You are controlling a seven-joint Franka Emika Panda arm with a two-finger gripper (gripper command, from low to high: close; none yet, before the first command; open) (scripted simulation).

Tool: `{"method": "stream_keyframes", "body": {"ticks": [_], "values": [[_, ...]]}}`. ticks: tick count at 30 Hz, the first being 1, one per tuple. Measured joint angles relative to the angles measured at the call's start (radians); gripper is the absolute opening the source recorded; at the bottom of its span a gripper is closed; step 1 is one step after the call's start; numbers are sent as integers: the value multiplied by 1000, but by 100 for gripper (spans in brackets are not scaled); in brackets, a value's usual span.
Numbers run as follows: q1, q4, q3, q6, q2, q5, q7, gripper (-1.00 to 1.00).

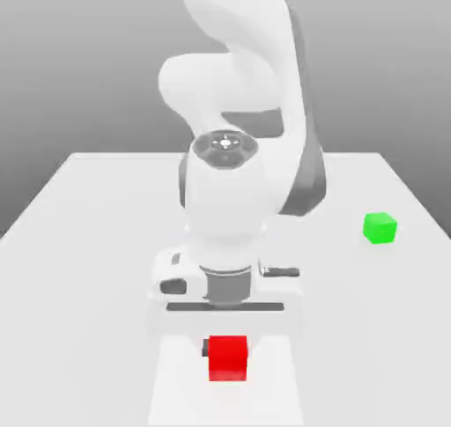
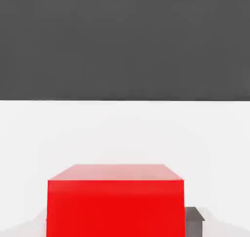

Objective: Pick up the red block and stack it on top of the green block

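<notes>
Hanging low over the near edge of the white table (image 1: 79,205), the Panda's gripper (image 1: 227,350) sits right at the red block (image 1: 228,358), which in the exterior view lies directly beneath the hand and appears to rest on the table. A small dark finger (image 1: 205,349) shows against the cube's side toward the exterior view's left, and the hand view shows the same dark fingertip (image 2: 194,220) just beside the cube's edge. The jaws likely stand narrow about the cube, one to each side; whether they press it firmly is hard to judge, though a grip seems likely.

The green block (image 1: 380,227) rests well apart, toward the exterior view's right and farther back on the table. The carry would therefore run rightward and away from the camera after a lift.

The hand's body hides most of the fingers in the exterior view, and the hand view cuts off the cube's lower part.
</notes>
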Motion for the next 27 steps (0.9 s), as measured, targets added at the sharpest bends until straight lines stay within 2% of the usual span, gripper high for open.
{"method": "stream_keyframes", "body": {"ticks": [6,15,23,27], "values": [[251,-66,171,-35,-116,126,-122,-100],[590,-170,353,-71,-270,259,-265,-100],[885,-268,548,-83,-377,318,-352,-100],[914,-284,591,-52,-364,299,-347,-100]]}}
